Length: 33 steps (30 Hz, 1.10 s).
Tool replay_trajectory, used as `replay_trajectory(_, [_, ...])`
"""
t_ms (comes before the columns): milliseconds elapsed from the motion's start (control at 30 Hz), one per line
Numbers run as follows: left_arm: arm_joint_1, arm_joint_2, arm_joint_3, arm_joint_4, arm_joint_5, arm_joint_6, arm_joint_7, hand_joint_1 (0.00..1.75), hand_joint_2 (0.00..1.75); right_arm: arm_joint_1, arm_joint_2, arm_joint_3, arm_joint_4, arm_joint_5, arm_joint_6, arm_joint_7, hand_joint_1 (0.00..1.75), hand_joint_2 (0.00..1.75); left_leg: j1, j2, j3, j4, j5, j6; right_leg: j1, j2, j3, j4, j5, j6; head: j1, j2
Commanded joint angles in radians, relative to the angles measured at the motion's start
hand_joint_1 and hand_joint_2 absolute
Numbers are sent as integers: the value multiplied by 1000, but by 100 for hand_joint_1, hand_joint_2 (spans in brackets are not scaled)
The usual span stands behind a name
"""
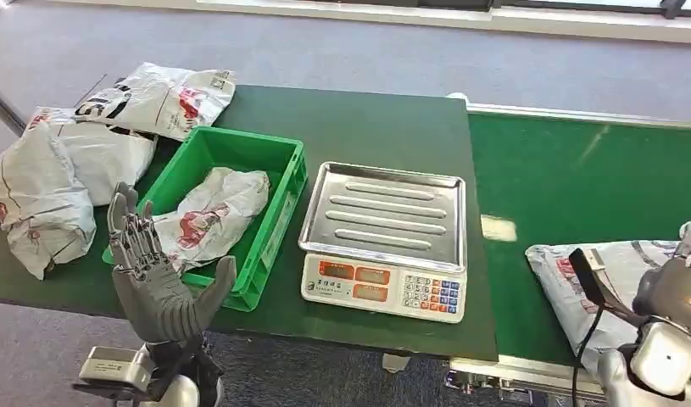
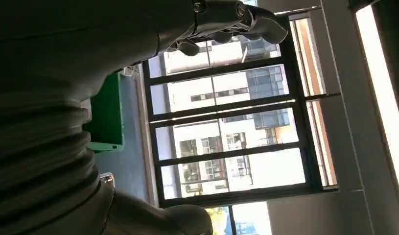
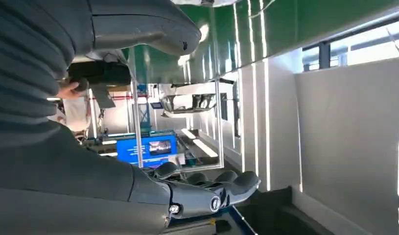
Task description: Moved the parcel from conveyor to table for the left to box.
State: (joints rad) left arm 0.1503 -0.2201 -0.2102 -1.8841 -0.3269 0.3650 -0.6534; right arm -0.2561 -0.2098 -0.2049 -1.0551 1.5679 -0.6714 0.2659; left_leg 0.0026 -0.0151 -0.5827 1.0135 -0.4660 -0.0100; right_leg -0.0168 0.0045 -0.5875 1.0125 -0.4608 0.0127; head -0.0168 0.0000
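1. Loose parcels: several crumpled white poly mailers with red and black print lie heaped at the table's left edge. The film is soft, wrinkled and glossy, so it will slip under a light grip.

2. Left hand: it is raised, fingers up, at the table's front left corner, just in front of the box. The fingers are spread, the thumb stands apart and it holds nothing. It is ready to receive.

3. Box: a rigid green plastic crate with straight walls and a rolled rim, standing left of centre on the table. One bagged parcel already lies inside.

4. Scale: a ribbed stainless tray over a white keypad base, near the table's front edge and between the box and the conveyor. Its hard, raised rim could snag the bag.

5. Target parcel: a flat white mailer lying at the conveyor's front edge, close beside the table.

6. Right hand: its fingers are extended and loosely apart in the right wrist view, holding nothing.

7. Procedure, as judged: bring the right hand over the target parcel and gather the film with a broad grasp. Lift it clear of the belt, then set it on bare felt within the left hand's reach, avoiding the scale.
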Motion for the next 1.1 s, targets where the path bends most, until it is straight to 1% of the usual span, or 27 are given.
replay_trajectory(33, [-32,26,1,52,2,-2,0,0,175,-130,23,8,223,3,-16,-19,0,175,0,2,2,-2,1,0,0,1,1,-2,1,-1,0,0])
replay_trajectory(333, [-32,26,1,52,2,-2,0,0,175,-130,23,8,223,3,-16,-19,0,175,1,3,3,-2,0,0,1,2,2,-2,1,-1,0,0])
replay_trajectory(367, [-32,28,-2,53,3,-5,-1,0,175,-137,20,15,235,3,-9,-33,0,175,1,3,3,-3,1,0,1,2,3,-4,2,-1,0,0])
replay_trajectory(433, [-31,28,-2,58,2,0,-3,0,175,-166,53,-28,262,-12,-4,-82,0,175,0,3,2,-1,0,0,0,2,1,-1,1,-1,0,0])
replay_trajectory(467, [-25,28,6,57,-3,10,-6,0,175,-179,107,-97,263,-214,154,-254,0,175,0,4,3,-2,0,0,1,3,1,-2,2,-1,0,0])
replay_trajectory(500, [-20,39,16,58,-4,10,-18,0,175,-160,135,-126,227,-290,361,-298,0,175,0,5,2,-2,0,0,1,4,1,-2,2,-1,0,0])
replay_trajectory(533, [-19,41,26,60,-2,7,-24,0,175,-148,151,-147,205,-327,422,-315,0,175,0,4,2,-2,0,0,1,3,1,-2,1,-1,0,0])
replay_trajectory(567, [-17,40,35,62,-2,1,-30,0,175,-133,148,-149,195,-341,504,-304,0,175,1,5,3,-3,0,-1,1,4,2,-3,2,-1,0,0])
replay_trajectory(600, [-17,39,42,65,-1,-4,-34,0,175,-120,144,-148,187,-338,528,-298,0,175,1,3,3,-2,0,-1,1,2,2,-2,1,-1,0,0])
replay_trajectory(633, [-19,35,45,69,-3,-7,-35,0,175,-122,134,-152,211,-333,601,-258,0,175,1,4,4,-3,1,-1,1,3,2,-3,2,-2,0,0])
replay_trajectory(667, [-24,32,43,78,-8,-10,-36,0,175,-121,124,-147,228,-324,620,-250,0,175,0,3,4,-4,1,-1,1,1,3,-4,2,-2,0,0])
replay_trajectory(700, [-25,28,40,81,-12,-8,-34,0,175,-129,104,-127,273,-276,666,-182,0,175,1,1,3,-3,1,-1,1,0,2,-3,1,-2,0,0])
replay_trajectory(800, [-30,15,30,90,-25,-6,-26,0,175,-137,91,-113,335,-254,689,-166,0,175,1,-1,3,-3,1,0,1,-2,3,-4,1,-1,0,0])
replay_trajectory(900, [-30,15,30,89,-26,-6,-25,0,175,-136,94,-112,335,-253,687,-166,0,175,1,2,4,-3,0,0,1,1,4,-4,2,-1,0,0])
replay_trajectory(933, [-30,15,30,89,-26,-6,-25,0,175,-138,96,-111,334,-253,687,-166,0,175,0,0,2,-1,0,0,0,0,1,-1,0,0,0,0])
replay_trajectory(1000, [-29,15,33,83,-30,-5,-22,0,175,-132,96,-103,324,-249,696,-166,0,175,0,2,3,-3,1,0,1,2,2,-4,2,-1,0,0])
replay_trajectory(1067, [-29,15,37,73,-33,-4,-15,0,175,-127,98,-91,309,-242,710,-162,0,175,0,0,2,-1,0,0,0,0,1,-1,0,-1,0,0])
replay_trajectory(1100, [-29,15,40,65,-33,-7,-8,0,175,-126,99,-85,301,-239,718,-159,0,175,1,0,2,-2,1,0,1,0,2,-2,1,-1,0,0])
